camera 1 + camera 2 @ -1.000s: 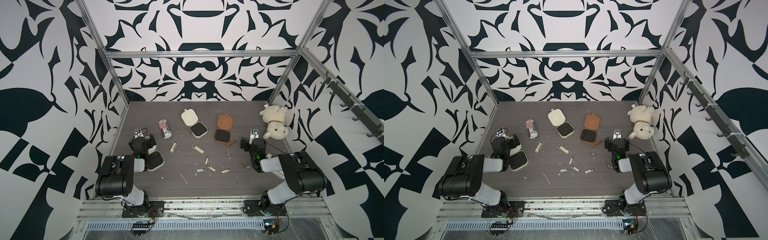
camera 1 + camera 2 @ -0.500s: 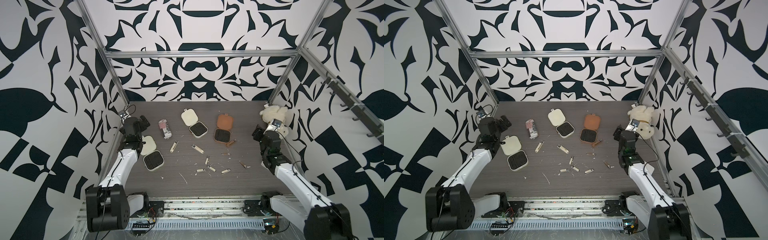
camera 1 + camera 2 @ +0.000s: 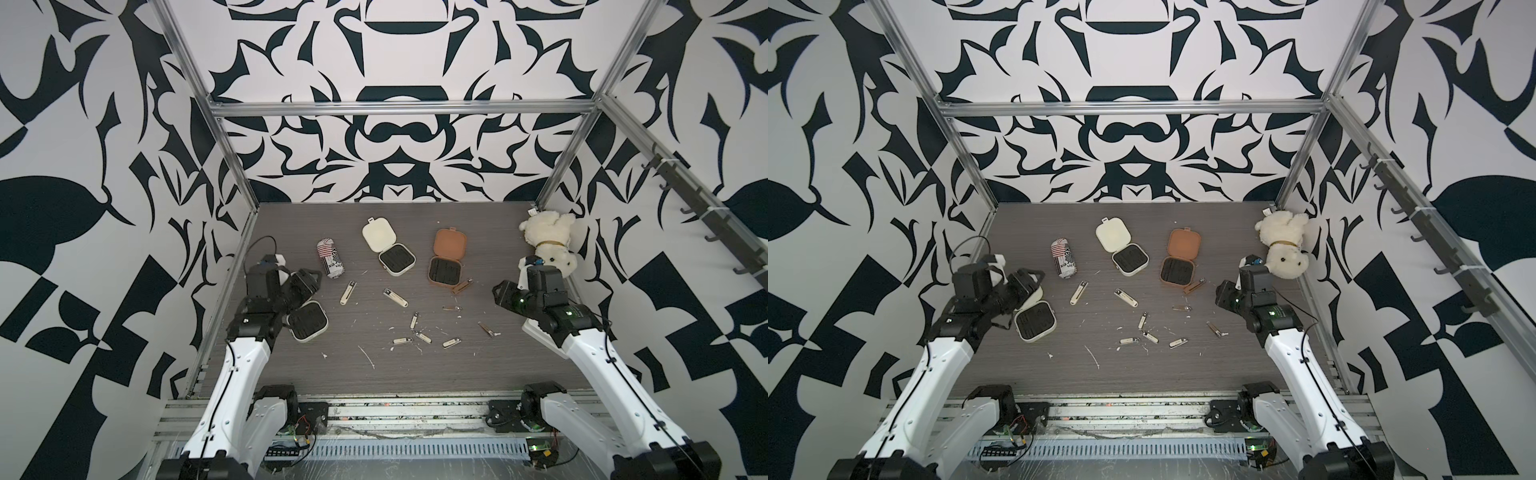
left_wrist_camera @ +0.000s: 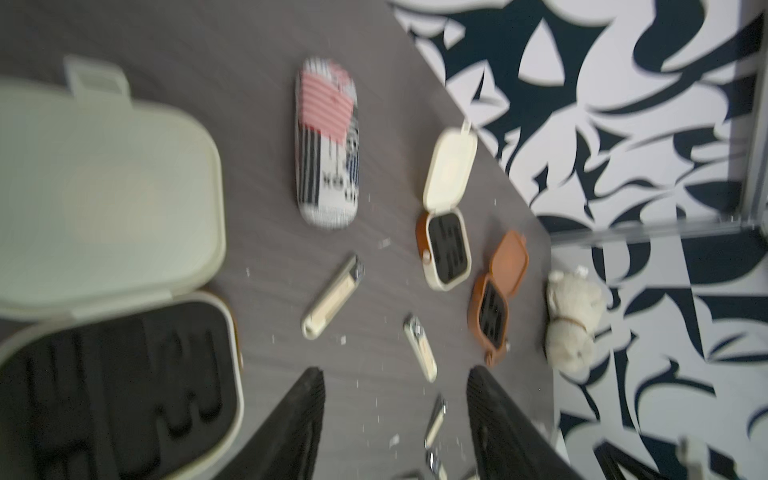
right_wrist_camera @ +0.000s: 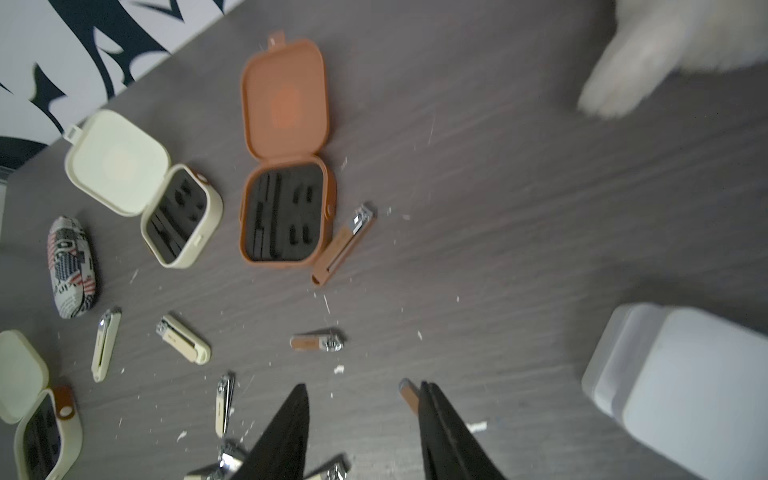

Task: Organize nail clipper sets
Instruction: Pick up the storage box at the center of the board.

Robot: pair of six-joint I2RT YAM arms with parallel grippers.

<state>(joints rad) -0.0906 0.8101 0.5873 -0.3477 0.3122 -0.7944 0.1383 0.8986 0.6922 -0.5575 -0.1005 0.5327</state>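
Across the grey table (image 3: 415,374), the pieces lie scattered. The left tool (image 4: 395,374) hovers over the table's left side, jaws partly open with nothing between them. The right tool (image 5: 363,386) hovers at the right side, also partly open and empty. A small brown clipper (image 5: 409,399) lies just beside one finger, half hidden behind it.

A white block (image 5: 685,386) sits under the right arm, blurred and cut off by the frame. It may be a container, but I can't say. The plush dog (image 3: 548,241) is slumped in the far right corner, and only a fuzzy paw shows in the right wrist view.

Now the cases, all three lying open. The left cream case (image 3: 309,322) shows its black ribbed insert in both top views, but the left arm covers most of its lid. The left wrist view has the lid, smeared and cropped. The middle cream case (image 3: 388,249) lies toward the back, lid flat behind the base. The brown case (image 3: 446,259) lies just to its right, laid out the same way.

The striped can (image 3: 331,257) lies on its side between the left tool and the middle case.

Two cream clippers (image 3: 348,293) (image 3: 395,297) lie loose in front of the cases. A large brown clipper (image 3: 461,286) sits at the brown case's front corner. The small clippers (image 3: 415,332) cluster nearer the front, too tiny to make out detail.
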